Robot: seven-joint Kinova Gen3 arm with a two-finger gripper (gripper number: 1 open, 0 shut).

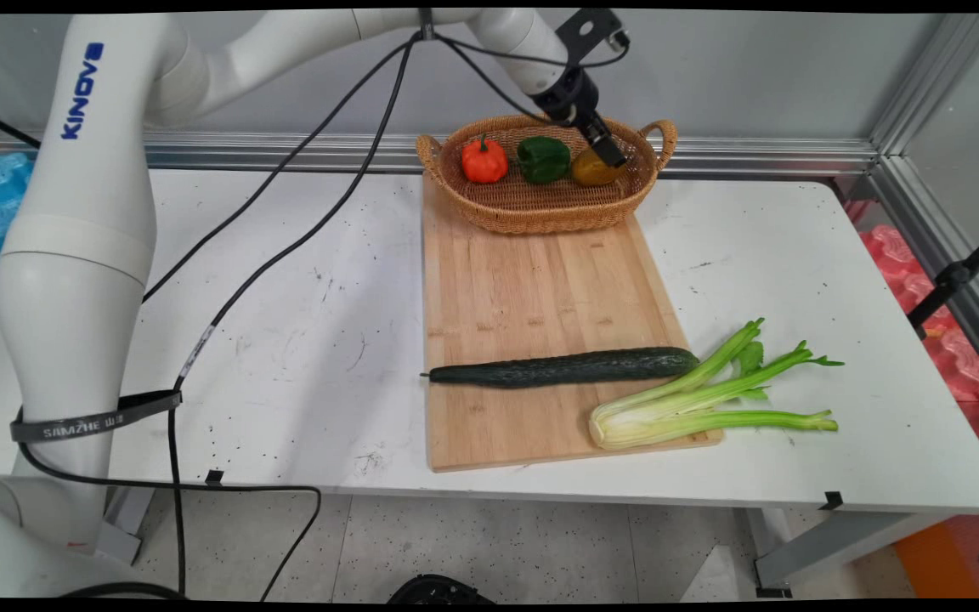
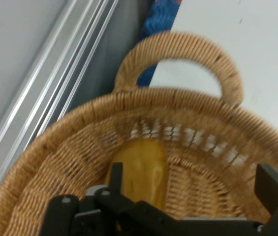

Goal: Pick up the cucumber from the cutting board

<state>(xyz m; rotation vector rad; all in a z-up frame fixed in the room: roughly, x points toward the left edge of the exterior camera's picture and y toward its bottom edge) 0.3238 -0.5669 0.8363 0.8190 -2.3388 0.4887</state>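
My gripper (image 1: 611, 155) reaches down into the right end of a wicker basket (image 1: 540, 217) at the far end of a wooden cutting board (image 1: 523, 289). It is right at a yellow pepper (image 1: 590, 170). In the hand view the gripper (image 2: 193, 183) is open, with its fingers wide apart. The yellow pepper (image 2: 141, 172) lies low in the basket, in the gap between the fingers, nearer the left one. A green pepper (image 1: 542, 159) and an orange pepper (image 1: 484, 160) lie further left in the basket.
A long dark cucumber (image 1: 566, 368) lies across the near part of the board. A celery bunch (image 1: 702, 395) overlaps the board's near right corner. Black cables (image 1: 285, 246) hang from the arm over the table's left half. An aluminium rail (image 1: 753, 157) runs behind the basket.
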